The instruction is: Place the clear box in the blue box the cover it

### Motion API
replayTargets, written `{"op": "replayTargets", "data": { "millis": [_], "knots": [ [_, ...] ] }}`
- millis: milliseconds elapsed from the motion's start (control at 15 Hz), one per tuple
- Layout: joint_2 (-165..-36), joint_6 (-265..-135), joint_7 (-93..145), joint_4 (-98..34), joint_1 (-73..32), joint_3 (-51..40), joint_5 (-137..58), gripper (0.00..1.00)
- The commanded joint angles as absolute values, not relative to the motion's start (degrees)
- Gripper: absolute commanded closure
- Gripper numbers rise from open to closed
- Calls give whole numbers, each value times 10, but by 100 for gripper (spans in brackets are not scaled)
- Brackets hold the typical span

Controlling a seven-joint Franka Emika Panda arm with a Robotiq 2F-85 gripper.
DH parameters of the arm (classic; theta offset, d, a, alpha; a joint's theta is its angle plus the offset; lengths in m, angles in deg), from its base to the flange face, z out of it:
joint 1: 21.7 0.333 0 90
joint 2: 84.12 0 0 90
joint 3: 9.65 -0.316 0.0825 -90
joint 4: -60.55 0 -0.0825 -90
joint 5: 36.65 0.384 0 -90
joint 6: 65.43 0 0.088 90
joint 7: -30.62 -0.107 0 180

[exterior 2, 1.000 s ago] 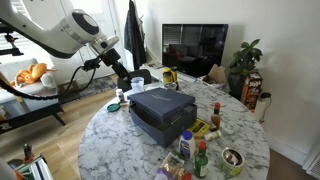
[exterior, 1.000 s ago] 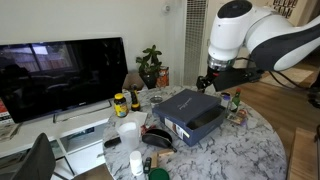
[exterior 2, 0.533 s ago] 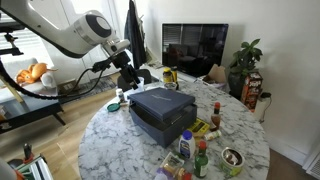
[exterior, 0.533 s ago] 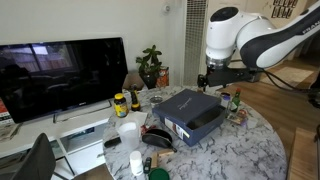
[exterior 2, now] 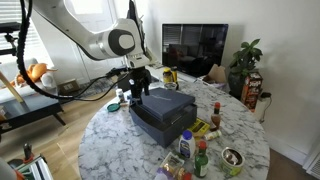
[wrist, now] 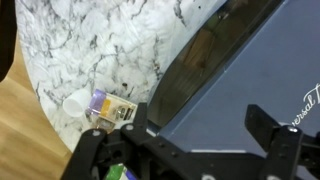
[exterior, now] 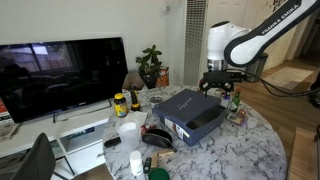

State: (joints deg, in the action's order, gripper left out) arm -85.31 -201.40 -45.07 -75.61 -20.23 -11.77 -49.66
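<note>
Swung in from beyond the table edge, the black Robotiq gripper (exterior: pixel 221 89) now hangs over one end of the flat navy-blue rectangular cover (exterior: pixel 185 103), jaws spread wide and empty (script lettering shows in the wrist view); the cover lies on the large dark-blue cardboard box (exterior: pixel 200 128) on the round white marble table (exterior: pixel 255 150)

Your wrist view cuts the cover (wrist: pixel 240 90) off at the right — lettering (wrist: pixel 308 104) too (several letters show); labels on the bottles (exterior 2: pixel 186 146) are unreadably small.
</note>
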Motion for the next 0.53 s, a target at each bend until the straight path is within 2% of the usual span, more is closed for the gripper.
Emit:
{"op": "replayTargets", "data": {
  "millis": [0, 200, 267, 333, 467],
  "knots": [
    [-856, -2055, -403, -778, -213, -104, -367, 3],
    [-850, -2106, -353, -797, -218, -99, -259, 11],
    [-851, -2129, -341, -805, -218, -98, -241, 19],
    [-853, -2148, -328, -815, -217, -98, -224, 13],
    [-858, -2183, -302, -832, -217, -98, -193, 12]
  ]
}}
